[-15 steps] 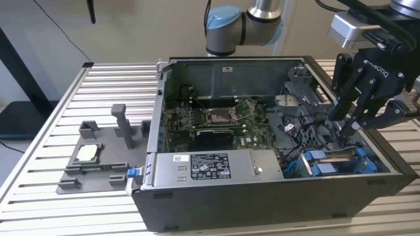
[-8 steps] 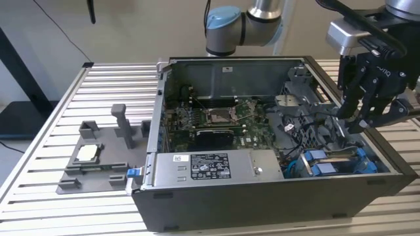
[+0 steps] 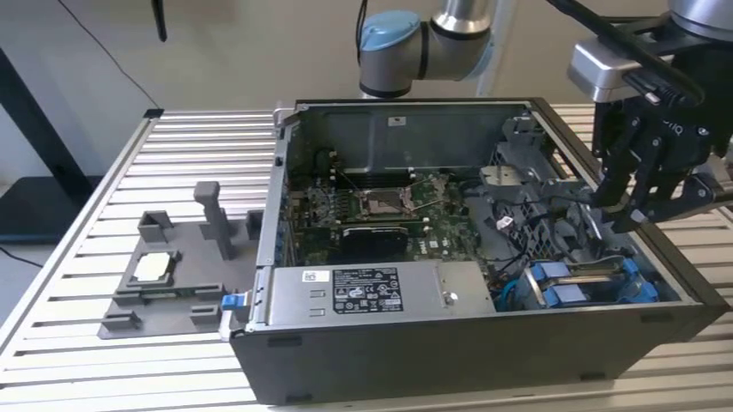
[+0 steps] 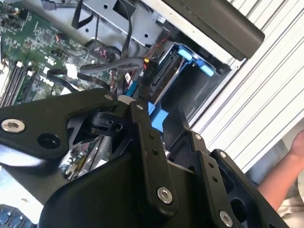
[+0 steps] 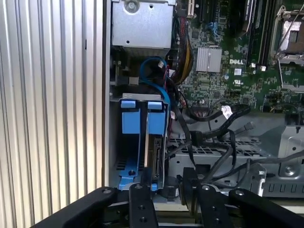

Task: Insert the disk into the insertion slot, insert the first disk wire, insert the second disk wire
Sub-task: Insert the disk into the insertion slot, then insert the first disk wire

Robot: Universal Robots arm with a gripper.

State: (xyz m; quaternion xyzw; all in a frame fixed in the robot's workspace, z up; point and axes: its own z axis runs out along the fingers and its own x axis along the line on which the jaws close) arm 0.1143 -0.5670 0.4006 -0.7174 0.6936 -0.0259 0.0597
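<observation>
The insertion slot [image 3: 586,283], a dark metal cage with blue tabs, sits in the case corner nearest the exterior view's right. The disk [image 5: 155,154] stands on edge inside the slot [image 5: 142,116], its connector edge showing beside the blue carrier frame. My gripper [image 3: 633,219] hangs open above the case, over the cage and the loose black disk wires [image 5: 223,114]. In both wrist views nothing is held between its fingers [image 5: 142,204], and the blue tabs [image 4: 194,59] lie ahead of the gripper [image 4: 159,116].
The open computer case [image 3: 458,360] lies on a slatted metal table [image 3: 206,137]. A silver power-supply box [image 3: 366,292] fills its front. A grey fixture [image 3: 172,275] with a processor stands at the exterior view's left. A person's arm [image 4: 285,171] is beside the table.
</observation>
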